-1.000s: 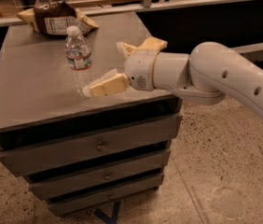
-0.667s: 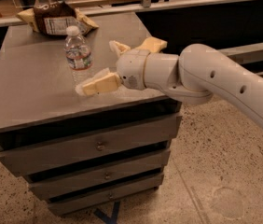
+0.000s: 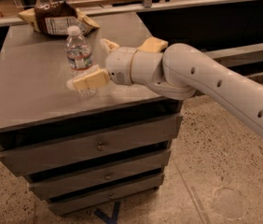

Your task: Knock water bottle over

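Gripper [image 3: 88,62] over the tabletop [image 3: 29,78], about mid-width and toward the front edge, reaching in from the right edge. Jaws spread wide, holding nothing.

- Near finger [image 3: 92,79]: cream-coloured, points toward the left edge and lies low across the front of the bottle's lower body. Looks to be touching the bottle, but contact can't be confirmed from this angle.
- Far finger [image 3: 108,45]: points toward the back edge, just right of the bottle at about label height, with a small gap showing between them.
- Arm [image 3: 215,85]: white, crosses the right edge of the tabletop and runs off toward the lower right.

Bottle [image 3: 79,50]: upright on the tabletop, roughly mid-width and nearer the front edge than the back. White cap [image 3: 74,30] on. Label [image 3: 79,57] band around the upper body. The lower part is partly hidden behind the near finger. It stands at the open end of the jaws, between the two fingertips.

Bag [image 3: 57,17]: brown snack bag with yellowish ends, lying flat at the back-left corner, well apart from the bottle.

Drawers [image 3: 99,146]: three stacked below the front edge, each with a small knob, all closed.
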`<action>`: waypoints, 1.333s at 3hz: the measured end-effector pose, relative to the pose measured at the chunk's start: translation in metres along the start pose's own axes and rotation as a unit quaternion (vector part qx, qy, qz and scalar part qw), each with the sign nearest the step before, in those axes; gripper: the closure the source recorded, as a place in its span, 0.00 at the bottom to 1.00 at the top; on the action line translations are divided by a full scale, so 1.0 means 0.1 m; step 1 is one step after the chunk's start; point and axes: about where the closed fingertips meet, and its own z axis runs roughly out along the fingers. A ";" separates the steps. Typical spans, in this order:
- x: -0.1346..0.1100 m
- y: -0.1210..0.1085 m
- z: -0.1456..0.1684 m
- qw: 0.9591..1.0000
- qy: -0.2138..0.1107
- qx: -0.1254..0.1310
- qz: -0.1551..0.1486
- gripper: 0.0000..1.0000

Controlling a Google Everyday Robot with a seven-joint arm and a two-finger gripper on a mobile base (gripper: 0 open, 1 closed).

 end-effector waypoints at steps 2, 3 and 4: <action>0.02 -0.06 0.32 1.000 -0.008 -0.016 -0.001 0.16; 0.02 -0.05 0.38 1.000 0.003 -0.024 -0.007 0.39; -0.01 -0.09 0.36 0.999 0.021 -0.021 -0.012 0.62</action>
